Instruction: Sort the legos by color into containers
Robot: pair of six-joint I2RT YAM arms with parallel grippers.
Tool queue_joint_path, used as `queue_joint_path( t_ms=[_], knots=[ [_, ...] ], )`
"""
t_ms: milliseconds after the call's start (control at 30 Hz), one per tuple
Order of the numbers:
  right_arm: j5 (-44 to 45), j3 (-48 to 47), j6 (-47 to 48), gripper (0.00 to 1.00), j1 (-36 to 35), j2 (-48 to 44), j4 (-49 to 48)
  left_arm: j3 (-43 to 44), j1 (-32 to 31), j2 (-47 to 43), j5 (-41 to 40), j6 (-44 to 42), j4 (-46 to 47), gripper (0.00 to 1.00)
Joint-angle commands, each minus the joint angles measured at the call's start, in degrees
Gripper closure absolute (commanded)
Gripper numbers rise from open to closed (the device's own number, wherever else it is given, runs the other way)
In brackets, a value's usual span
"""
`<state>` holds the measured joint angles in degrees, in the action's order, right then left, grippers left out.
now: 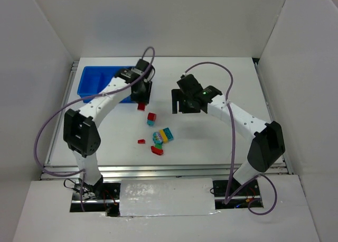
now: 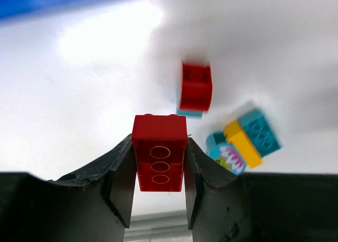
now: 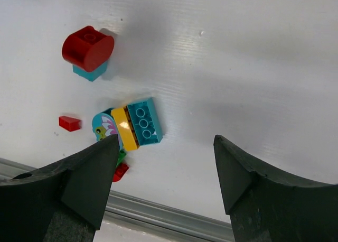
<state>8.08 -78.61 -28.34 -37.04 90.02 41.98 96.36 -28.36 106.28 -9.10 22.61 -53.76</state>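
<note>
One red brick (image 2: 159, 160) clamped in left jaws near blue tray (image 1: 94, 79); right jaws open, empty. Risk: protruding brick may slip short.

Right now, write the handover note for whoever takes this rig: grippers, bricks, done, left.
Left gripper: shut on a red brick, near the blue tray.
Right gripper: open, empty, hovering beside the pile.
Bricks: red-on-cyan stack, cyan-yellow cluster and two small red pieces lie loose on the table.
Done: no brick shows in the tray's visible part; the left arm hides the rest.
Left: put the red brick in a compartment, then sort everything else.
</note>
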Motion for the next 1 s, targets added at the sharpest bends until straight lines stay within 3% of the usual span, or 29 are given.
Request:
queue_joint_path(
  t_ms=[0, 133, 233, 467, 767, 867, 900, 933, 967],
  knots=[
    [-0.78, -3.30, 1.61, 0.20, 0.74, 1.21, -1.37, 8.30, 5.48, -1.96, -8.02, 0.85, -6.18, 1.00],
    [-3.24, -4.71, 2.85, 0.21, 1.96, 1.56, -1.02, 20.05, 13.31, 4.26, -16.80, 4.54, -6.27, 1.00],
    [-5.79, -4.63, 3.11, 0.21, 2.58, 1.13, -0.93, 28.88, 19.12, 11.20, -17.18, 5.08, -4.88, 1.00],
    [-7.81, -3.57, 3.55, 0.21, 3.28, -0.80, -1.90, 29.68, 28.17, 19.66, -14.03, 0.86, 9.01, 1.00],
    [-9.57, -3.57, 4.34, 0.21, 3.90, -0.55, -1.99, 28.97, 30.56, 24.15, -7.78, -1.34, 17.81, 0.81],
    [-10.71, -4.88, 4.52, 0.21, 4.08, 0.86, -1.28, 30.29, 30.64, 25.90, -7.16, -1.52, 17.72, 0.59],
    [-11.06, -5.58, 4.69, 0.21, 3.99, 1.12, -1.11, 31.08, 30.56, 26.43, -7.07, -1.60, 17.46, 0.48],
    [-11.59, -5.94, 5.13, 0.20, 4.08, 1.82, -0.93, 31.43, 30.64, 26.52, -6.81, -1.52, 17.02, 0.26],
    [-12.20, -6.20, 5.66, 0.20, 4.08, 2.09, -0.93, 31.61, 30.64, 26.44, -6.63, -1.52, 17.02, 0.20]
  ],
)
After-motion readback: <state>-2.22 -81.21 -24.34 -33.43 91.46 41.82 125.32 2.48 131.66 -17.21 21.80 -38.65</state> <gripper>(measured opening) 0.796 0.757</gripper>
